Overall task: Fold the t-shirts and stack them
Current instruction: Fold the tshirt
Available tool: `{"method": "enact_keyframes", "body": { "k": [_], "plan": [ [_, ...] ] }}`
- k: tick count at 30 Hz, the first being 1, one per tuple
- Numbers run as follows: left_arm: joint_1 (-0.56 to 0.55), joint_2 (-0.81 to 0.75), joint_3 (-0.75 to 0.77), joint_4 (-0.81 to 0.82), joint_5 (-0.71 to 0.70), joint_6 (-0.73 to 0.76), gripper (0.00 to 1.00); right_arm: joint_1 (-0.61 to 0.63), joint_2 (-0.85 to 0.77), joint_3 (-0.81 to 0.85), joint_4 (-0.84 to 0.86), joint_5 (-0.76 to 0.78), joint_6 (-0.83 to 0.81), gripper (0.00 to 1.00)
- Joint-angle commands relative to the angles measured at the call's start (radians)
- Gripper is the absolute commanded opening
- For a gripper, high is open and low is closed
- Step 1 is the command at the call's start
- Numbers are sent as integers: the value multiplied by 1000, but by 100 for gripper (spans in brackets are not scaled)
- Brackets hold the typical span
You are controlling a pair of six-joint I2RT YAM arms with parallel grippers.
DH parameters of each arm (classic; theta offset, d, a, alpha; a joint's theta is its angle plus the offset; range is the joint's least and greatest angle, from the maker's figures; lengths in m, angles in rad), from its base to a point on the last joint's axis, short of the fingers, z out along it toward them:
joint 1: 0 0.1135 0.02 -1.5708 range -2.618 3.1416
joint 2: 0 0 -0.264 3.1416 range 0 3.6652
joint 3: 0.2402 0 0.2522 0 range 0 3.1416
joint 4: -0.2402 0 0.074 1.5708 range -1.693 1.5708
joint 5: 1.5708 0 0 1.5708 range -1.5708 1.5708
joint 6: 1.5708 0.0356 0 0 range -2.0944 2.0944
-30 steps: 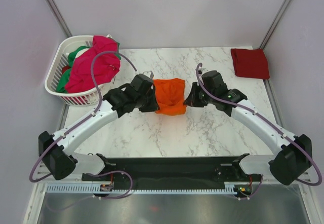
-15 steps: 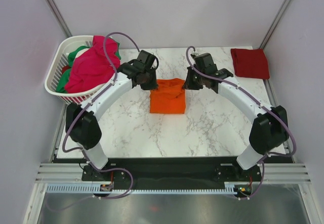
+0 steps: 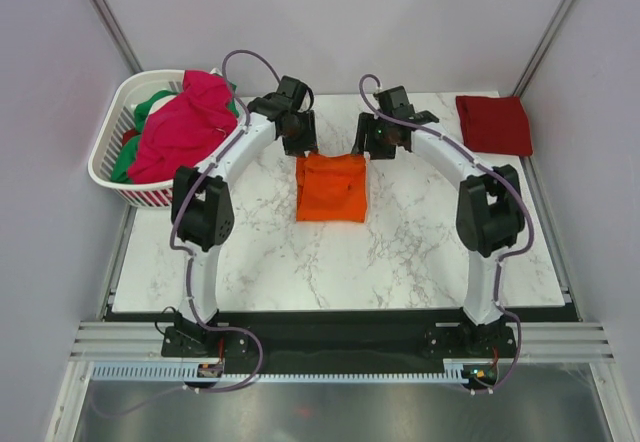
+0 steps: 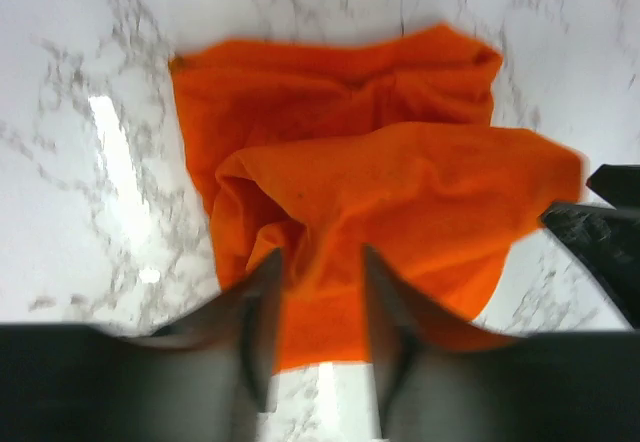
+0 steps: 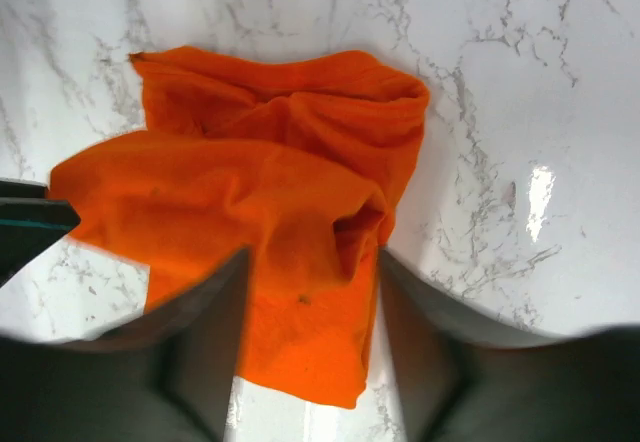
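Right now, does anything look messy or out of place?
The magenta shirt is heaped above the basket rim, hanging over its edge. The orange shirt is rumpled, its fold uneven. The dark red shirt lies neatly folded.

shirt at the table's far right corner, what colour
The shirt is dark red, best seen in the top external view.
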State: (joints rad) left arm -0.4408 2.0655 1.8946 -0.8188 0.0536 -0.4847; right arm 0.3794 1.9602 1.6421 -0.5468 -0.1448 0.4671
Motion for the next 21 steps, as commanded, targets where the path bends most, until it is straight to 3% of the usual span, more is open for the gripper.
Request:
{"method": "enact_keyframes", "body": {
  "k": [1, 2, 4, 7, 11, 13, 15, 16, 18, 19, 21],
  "plan": [
    [53, 185, 228, -6, 67, 58, 53, -42, 151, 202, 2, 2, -5, 69],
    [66, 232, 294, -34, 92, 48, 60, -71, 192, 258, 1, -15, 10, 81],
    [114, 361, 483, -57, 146, 34, 69, -115, 312, 464, -52, -41, 27, 85],
    [158, 387, 589, -74, 187, -11, 73, -155, 377, 651, -90, -102, 21, 87],
    [166, 259, 502, -74, 117, 11, 72, -165, 267, 567, -68, -91, -36, 89],
    [154, 188, 399, -68, 92, 23, 68, -163, 165, 395, -1, -127, -50, 87],
    [128, 95, 289, -50, 71, 38, 64, -165, 99, 267, 59, -207, -50, 74],
    [119, 72, 253, -42, 69, 43, 63, -165, 50, 151, 127, -249, -39, 47],
    [82, 15, 175, -14, 75, 47, 59, -165, -3, -15, 274, -385, -3, 22],
    [71, 7, 155, -3, 86, 46, 57, -163, -6, -60, 330, -432, 46, 4],
    [41, 16, 133, 10, 129, 40, 54, -163, 6, -108, 402, -508, 87, 0]
  ]
}}
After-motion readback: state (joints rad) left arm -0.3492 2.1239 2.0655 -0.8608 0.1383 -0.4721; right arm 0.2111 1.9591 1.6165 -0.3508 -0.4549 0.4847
